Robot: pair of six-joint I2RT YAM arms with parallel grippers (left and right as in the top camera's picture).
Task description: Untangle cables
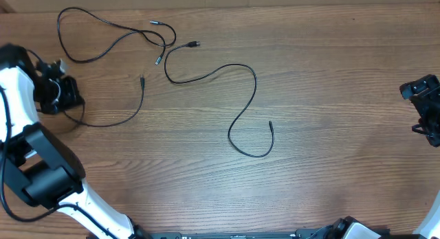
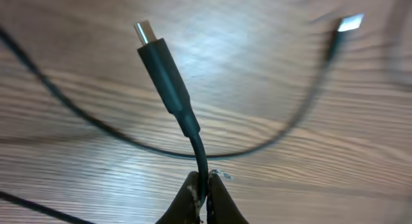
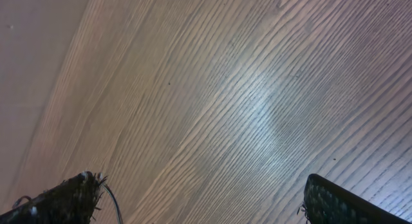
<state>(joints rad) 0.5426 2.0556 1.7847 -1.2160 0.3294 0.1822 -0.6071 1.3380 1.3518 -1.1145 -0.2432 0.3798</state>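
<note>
Left gripper [image 2: 205, 185] pinched on a cable [image 2: 201, 150] just under its plug [image 2: 159, 60] — best drag it slowly, clear of the cables [image 1: 163, 43] upper left; right gripper [image 3: 199, 188] gapes empty.

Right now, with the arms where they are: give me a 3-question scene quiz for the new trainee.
1. True or false: the left hand is shut on a cable just behind its plug.
2. Pick one. The right hand is: A) open, holding nothing; B) shut on a cable; C) pinching a plug.
3. Fill in: the S-shaped cable is held by ___ hand.

Key: 1 true; 2 A; 3 neither.
</note>
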